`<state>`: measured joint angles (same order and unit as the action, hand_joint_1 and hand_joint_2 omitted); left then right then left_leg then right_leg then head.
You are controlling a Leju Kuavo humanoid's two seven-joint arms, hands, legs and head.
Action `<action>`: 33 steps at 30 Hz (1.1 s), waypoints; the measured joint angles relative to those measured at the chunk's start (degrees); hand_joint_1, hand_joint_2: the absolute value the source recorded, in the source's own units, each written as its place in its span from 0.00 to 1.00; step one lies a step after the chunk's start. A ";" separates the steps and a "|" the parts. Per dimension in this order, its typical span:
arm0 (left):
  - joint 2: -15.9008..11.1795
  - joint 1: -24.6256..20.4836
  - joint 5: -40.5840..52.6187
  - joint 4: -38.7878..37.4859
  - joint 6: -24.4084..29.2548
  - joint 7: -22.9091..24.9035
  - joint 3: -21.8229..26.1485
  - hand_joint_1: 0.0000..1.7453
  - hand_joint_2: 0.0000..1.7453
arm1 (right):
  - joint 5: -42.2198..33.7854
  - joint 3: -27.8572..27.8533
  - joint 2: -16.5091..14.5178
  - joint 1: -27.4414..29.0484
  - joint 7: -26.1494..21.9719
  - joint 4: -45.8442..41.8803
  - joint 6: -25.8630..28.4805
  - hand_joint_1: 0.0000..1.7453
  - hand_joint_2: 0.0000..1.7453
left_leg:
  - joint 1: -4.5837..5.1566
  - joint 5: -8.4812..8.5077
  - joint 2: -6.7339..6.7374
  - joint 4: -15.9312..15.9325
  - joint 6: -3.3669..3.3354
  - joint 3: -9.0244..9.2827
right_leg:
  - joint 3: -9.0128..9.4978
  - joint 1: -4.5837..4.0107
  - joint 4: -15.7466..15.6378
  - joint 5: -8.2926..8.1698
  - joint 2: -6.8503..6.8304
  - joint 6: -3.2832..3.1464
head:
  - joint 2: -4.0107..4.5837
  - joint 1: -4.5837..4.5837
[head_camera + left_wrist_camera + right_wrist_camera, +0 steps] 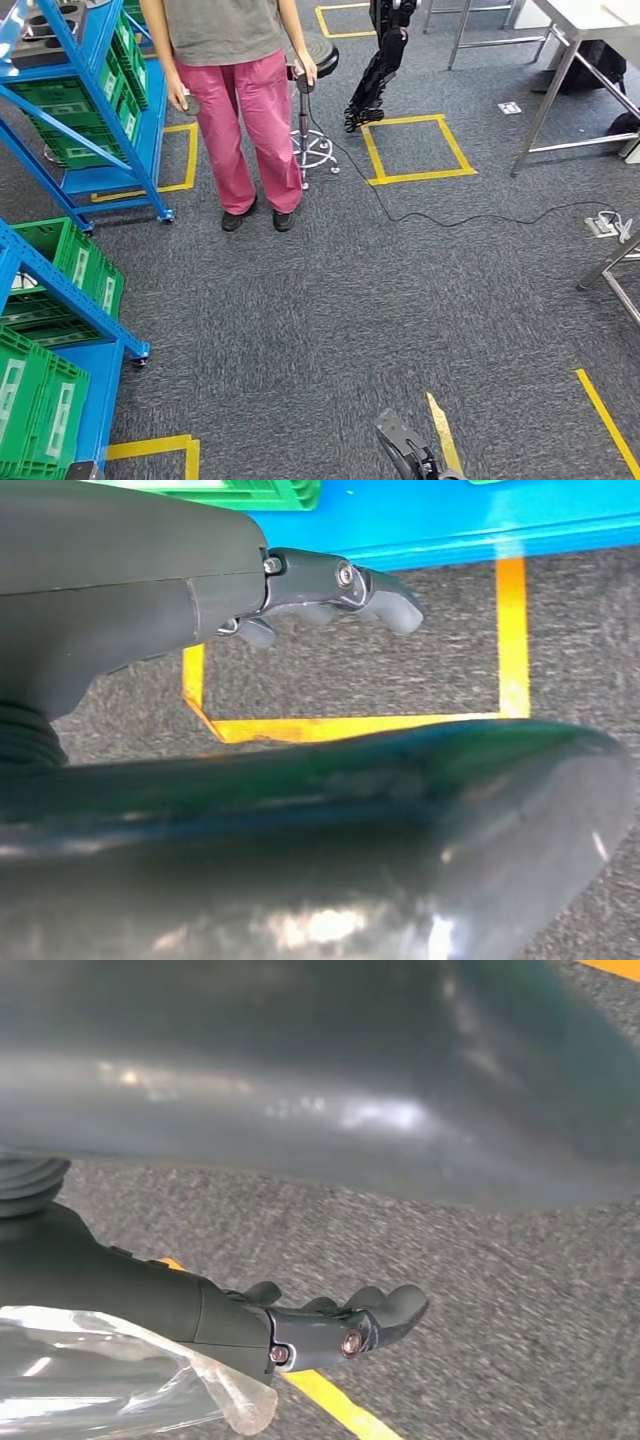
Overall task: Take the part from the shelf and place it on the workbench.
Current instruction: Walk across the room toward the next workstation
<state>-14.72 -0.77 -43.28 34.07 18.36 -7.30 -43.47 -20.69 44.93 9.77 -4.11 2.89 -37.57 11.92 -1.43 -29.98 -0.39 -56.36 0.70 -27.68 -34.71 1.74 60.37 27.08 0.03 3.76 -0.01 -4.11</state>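
Observation:
My right hand hangs low over the grey carpet, and a clear plastic cover lies loose against its back, with nothing in its grip. Its dark fingers stretch forward past the cover. The same hand is a dark shape at the bottom of the head view. My left hand hangs beside the blue shelf with its fingers straight and nothing in it. The white workbench stands far off at the upper right.
Blue shelves with green crates line my left side. A person in pink trousers stands ahead by a stool. A black cable crosses the carpet, and yellow tape squares mark the floor.

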 joint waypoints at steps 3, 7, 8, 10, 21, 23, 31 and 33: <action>-0.06 -0.17 0.01 -0.06 0.05 0.00 -0.22 0.00 0.00 | 0.04 0.02 -0.14 0.06 -0.01 0.08 -0.06 0.00 0.00 | 0.10 -0.56 -0.04 -0.57 0.54 -0.21 | 0.87 -0.27 -1.30 0.83 0.17 -1.44 | -0.01 0.13; -0.17 -0.23 0.00 -0.14 0.14 0.00 -0.34 0.00 0.00 | 0.09 0.05 -0.22 0.12 0.00 0.24 -0.11 0.00 0.00 | 0.16 -0.47 -0.04 -0.20 -0.82 0.05 | 0.82 -0.15 -1.33 0.92 0.22 -1.87 | 0.01 0.29; -0.22 -0.24 -0.01 -0.15 0.16 0.00 -0.34 0.00 0.00 | 0.10 0.04 -0.23 0.07 0.00 0.30 -0.10 0.00 0.00 | 0.18 -0.38 -0.04 -0.18 -0.93 0.10 | 0.82 -0.19 -1.33 0.99 0.25 -1.96 | 0.01 0.28; -0.25 -0.27 -0.02 -0.17 0.18 0.00 -0.37 0.00 0.00 | 0.13 0.03 -0.24 -0.02 0.00 0.39 -0.10 0.00 0.00 | 0.18 -0.28 -0.04 -0.10 -1.07 0.17 | 0.85 -0.30 -1.33 1.15 0.26 -2.21 | 0.01 0.29; -0.07 -0.31 -0.40 -0.20 0.18 0.01 -0.57 0.00 0.00 | 0.19 -0.04 -0.24 -0.07 -0.12 0.62 -0.12 0.00 0.00 | -0.04 -0.46 -0.03 0.15 1.52 0.16 | 1.13 -0.61 -1.26 1.26 0.04 -2.44 | 0.01 0.23; -0.05 -0.31 -0.49 -0.20 0.17 0.02 -0.57 0.00 0.00 | 0.19 -0.04 -0.24 -0.07 -0.15 0.68 -0.12 0.00 0.00 | 0.02 -0.47 -0.03 0.02 1.51 0.15 | 1.24 -0.55 -1.32 1.20 0.04 -2.35 | 0.01 0.22; 0.03 -0.31 -0.68 -0.26 0.18 0.01 -0.63 0.00 0.00 | 0.62 -0.04 -0.26 -0.12 -0.16 0.90 0.03 0.00 0.00 | 0.24 -0.51 -0.04 -0.11 1.45 0.16 | 1.52 -0.32 -1.73 0.94 0.04 -1.96 | 0.01 0.22; 0.03 -0.31 -0.73 -0.28 0.18 0.01 -0.67 0.00 0.00 | 0.66 -0.04 -0.26 -0.12 -0.16 0.92 0.04 0.00 0.00 | 0.26 -0.53 -0.04 -0.12 1.42 0.16 | 1.55 -0.29 -1.77 0.93 0.04 -1.93 | 0.01 0.22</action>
<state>-14.69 -1.08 -44.01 33.80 18.53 -7.29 -44.15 -20.03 44.89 9.51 -4.23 2.73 -36.65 11.96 -1.17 -30.50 -0.42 -56.48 2.11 -27.51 -33.16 1.45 58.60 28.00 0.07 1.83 0.00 -3.89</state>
